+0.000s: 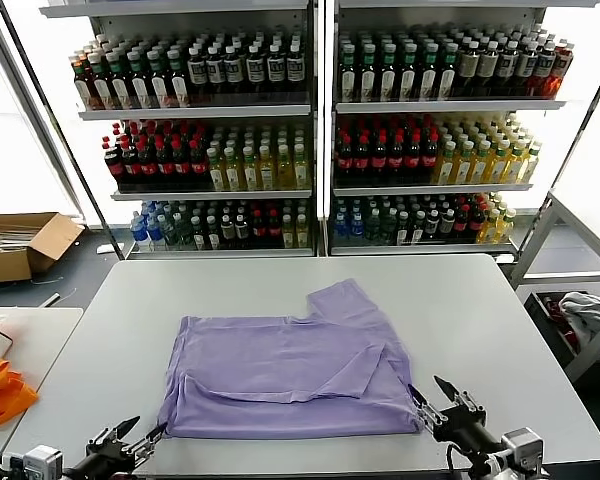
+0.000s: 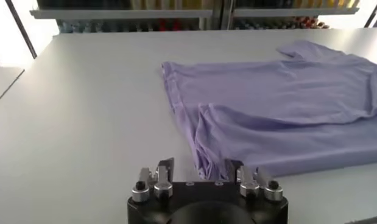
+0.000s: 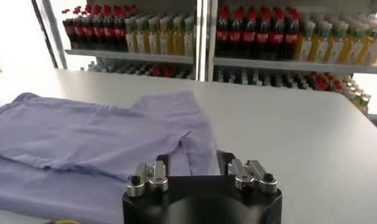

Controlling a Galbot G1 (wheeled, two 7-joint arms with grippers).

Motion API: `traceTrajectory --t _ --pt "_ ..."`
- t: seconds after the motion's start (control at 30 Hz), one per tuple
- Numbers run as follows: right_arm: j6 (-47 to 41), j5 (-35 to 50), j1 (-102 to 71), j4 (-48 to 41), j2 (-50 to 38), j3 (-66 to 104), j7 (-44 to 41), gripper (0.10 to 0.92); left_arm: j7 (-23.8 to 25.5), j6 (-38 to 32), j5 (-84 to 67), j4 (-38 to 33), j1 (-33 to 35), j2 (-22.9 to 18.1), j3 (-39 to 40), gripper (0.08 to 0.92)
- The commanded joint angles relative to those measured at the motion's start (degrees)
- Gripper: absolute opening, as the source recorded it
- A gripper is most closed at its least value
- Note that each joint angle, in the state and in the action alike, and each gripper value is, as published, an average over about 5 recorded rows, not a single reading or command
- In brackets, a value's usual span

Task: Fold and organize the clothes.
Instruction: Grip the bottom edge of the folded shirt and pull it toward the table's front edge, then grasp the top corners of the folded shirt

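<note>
The clothes are one lavender T-shirt [image 1: 280,370], lying folded and flat on the white table [image 1: 460,300] with one sleeve pointing toward the far side. My left gripper [image 1: 145,428] sits at the shirt's near left corner. In the left wrist view that gripper [image 2: 199,167] is open, with the bunched corner of the shirt [image 2: 279,109] lying just ahead between its fingers. My right gripper [image 1: 427,390] is at the near right corner. In the right wrist view it [image 3: 193,159] is open too, over the edge of the shirt [image 3: 84,131]. Neither holds fabric.
Shelves of bottles [image 1: 310,130] stand behind the table. An orange cloth [image 1: 0,390] lies on a side table at the left, and a cardboard box [image 1: 20,245] sits on the floor beyond it. A metal frame with cloth [image 1: 580,315] stands at the right.
</note>
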Motion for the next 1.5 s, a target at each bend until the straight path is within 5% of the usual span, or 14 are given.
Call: traceTrajectory --t 0.03,0.23,0.7,1.3,1.5 --pt "-3.2 4.6 24.5 -12.7 -3.9 -5.7 -3.9 0.726 4.1 -0.4 -2.0 8.9 -15.9 11.0 2.1 0.683" --pt "-5.3 5.0 42.2 -26.0 -0.5 -18.0 -5.0 0.819 6.5 -0.5 -6.3 19.5 -28.7 15.7 10.4 0.812" --pt "-5.5 2.7 62.1 -51.4 12.0 -30.4 -6.2 0.823 6.6 -0.5 -7.2 37.1 -51.3 13.7 27.6 0.822" --pt "-5.5 0.9 68.5 -68.6 18.8 -32.3 -4.9 0.822 6.0 -0.5 -6.6 45.1 -58.1 11.0 33.2 0.823" --pt "-5.5 -0.1 67.0 -67.3 17.8 -33.6 -5.7 0.719 5.9 -0.5 -6.3 45.2 -57.5 10.2 33.3 0.818"
